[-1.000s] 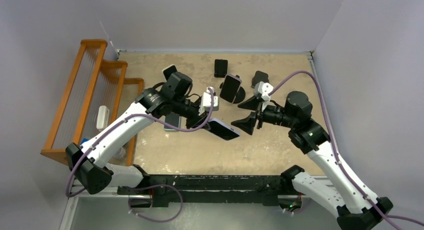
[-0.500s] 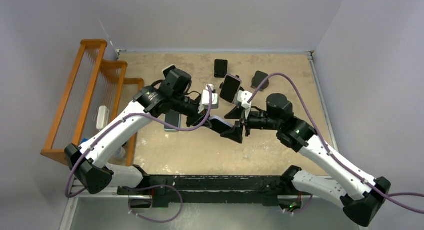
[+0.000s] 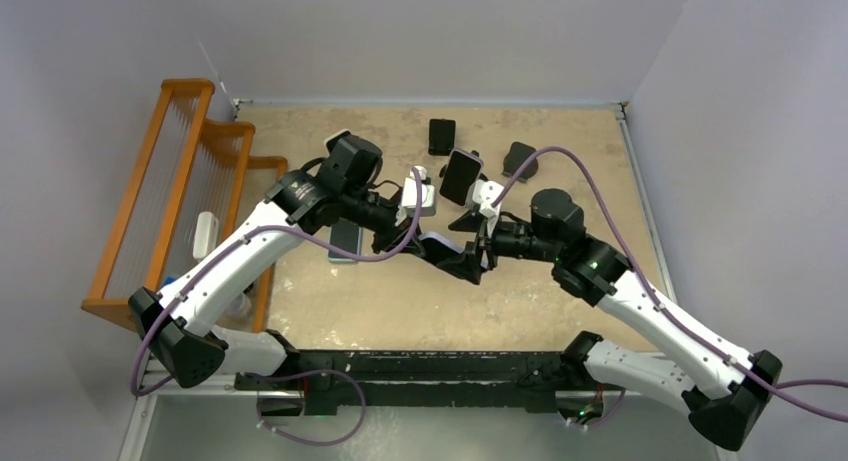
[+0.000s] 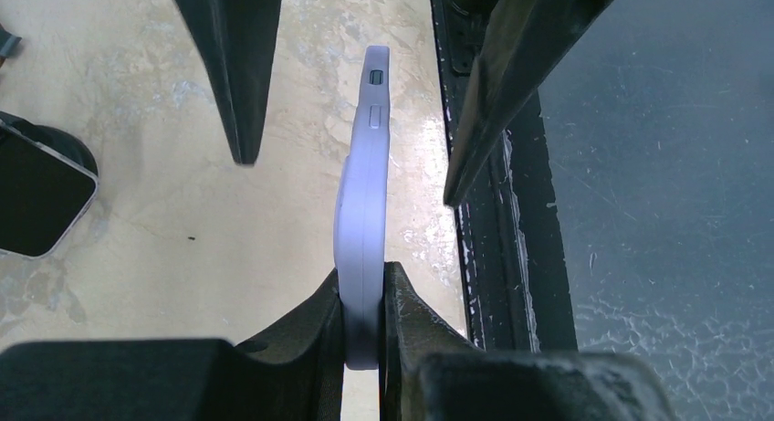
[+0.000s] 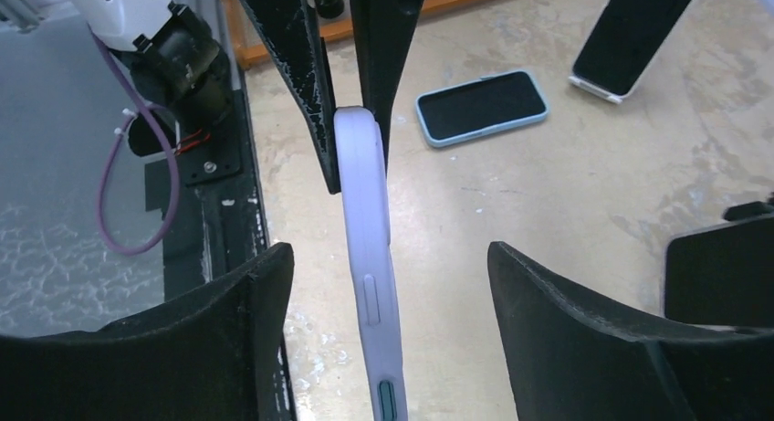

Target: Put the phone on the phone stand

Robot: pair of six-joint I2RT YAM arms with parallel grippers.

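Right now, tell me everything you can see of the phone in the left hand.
The phone wears a pale lavender, matte-looking case with rounded corners; side buttons show along one edge. It is held off the table, edge-on to both wrist cameras. The left hand is clamped on one end. The right hand is open, its fingers flanking the free end without touching it.

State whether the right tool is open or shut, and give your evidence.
Open. The right tool has its fingers wide apart, a gap on each side of the phone. Only the left tool clamps it.
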